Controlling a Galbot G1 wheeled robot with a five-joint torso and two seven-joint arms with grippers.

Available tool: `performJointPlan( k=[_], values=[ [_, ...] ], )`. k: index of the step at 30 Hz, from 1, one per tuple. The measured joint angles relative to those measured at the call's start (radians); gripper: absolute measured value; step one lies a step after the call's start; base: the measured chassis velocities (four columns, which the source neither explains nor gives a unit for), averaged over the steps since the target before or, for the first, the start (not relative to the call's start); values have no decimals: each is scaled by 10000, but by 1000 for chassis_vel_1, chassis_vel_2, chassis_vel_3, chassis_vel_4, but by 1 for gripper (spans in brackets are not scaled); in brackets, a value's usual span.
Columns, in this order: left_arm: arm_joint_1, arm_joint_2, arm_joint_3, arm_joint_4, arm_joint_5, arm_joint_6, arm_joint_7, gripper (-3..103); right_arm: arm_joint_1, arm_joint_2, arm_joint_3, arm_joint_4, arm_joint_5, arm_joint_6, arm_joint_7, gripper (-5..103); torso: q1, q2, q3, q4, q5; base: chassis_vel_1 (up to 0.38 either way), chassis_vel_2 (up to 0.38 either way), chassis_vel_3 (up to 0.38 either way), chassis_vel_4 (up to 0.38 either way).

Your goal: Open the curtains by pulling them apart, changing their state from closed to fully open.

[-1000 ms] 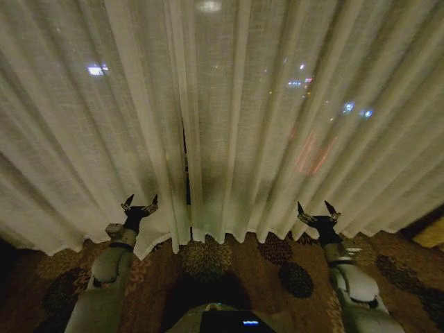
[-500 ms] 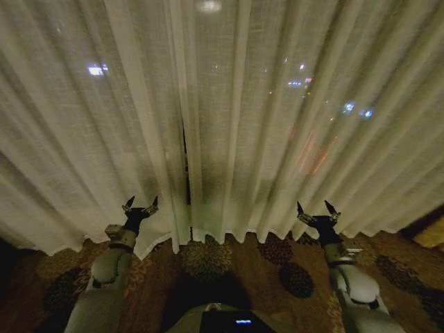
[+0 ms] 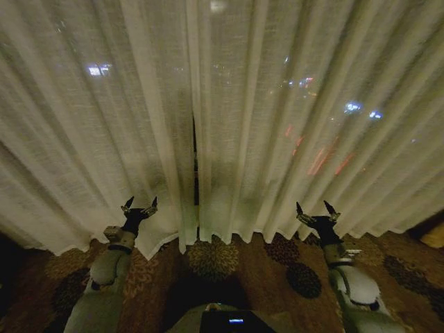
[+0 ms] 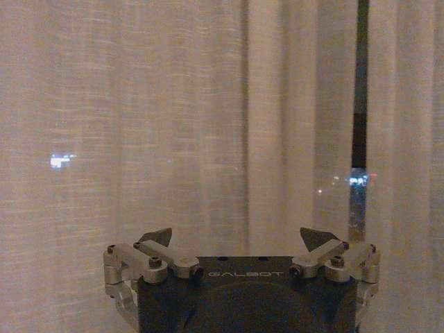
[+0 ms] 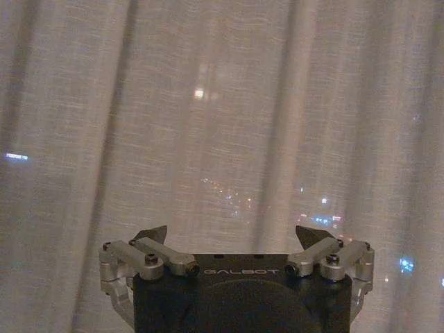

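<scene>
Nearest the robot, the left gripper and the right gripper are both raised low in front of the cloth, fingers spread wide and holding nothing, neither one touching fabric as far as I can tell. Beyond them hang the curtains, closed but for a thin dark slit (city lights glow through), so the pulling apart has yet to begin.

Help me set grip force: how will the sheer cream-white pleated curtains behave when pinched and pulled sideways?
The sheer cream-white pleated curtains probably are floppy: they hang in loose folds. Likely light, since city lights glow through the weave. Thin cloth may slip from the open left gripper or right gripper.
</scene>
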Motion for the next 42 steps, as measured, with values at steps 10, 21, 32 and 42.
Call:
performJointPlan(
  k=[10, 21, 32, 42],
  values=[
    [11, -7, 41, -12, 0, -2, 70, 100, -36, 5, 11, 11, -1, -2, 10, 100, -1, 0, 0, -2, 4, 121, 105, -114, -96],
    [12, -23, 37, 17, 3, -2, 116, 100, -8, 54, -74, -15, -36, -2, 8, 100, -1, 0, 0, -1, 2, 114, 120, -112, -118],
    [8, -105, 92, 37, 22, -3, 159, 100, 4, 36, -73, 15, -60, -2, 6, 100, -1, 0, 0, -1, 3, 110, 117, -122, -117],
    [-21, -119, 181, 34, 49, 25, 190, 100, -10, 90, -109, -20, -36, 18, -6, 100, -1, 0, 0, -2, 4, 125, 111, -125, -114]
  ],
)
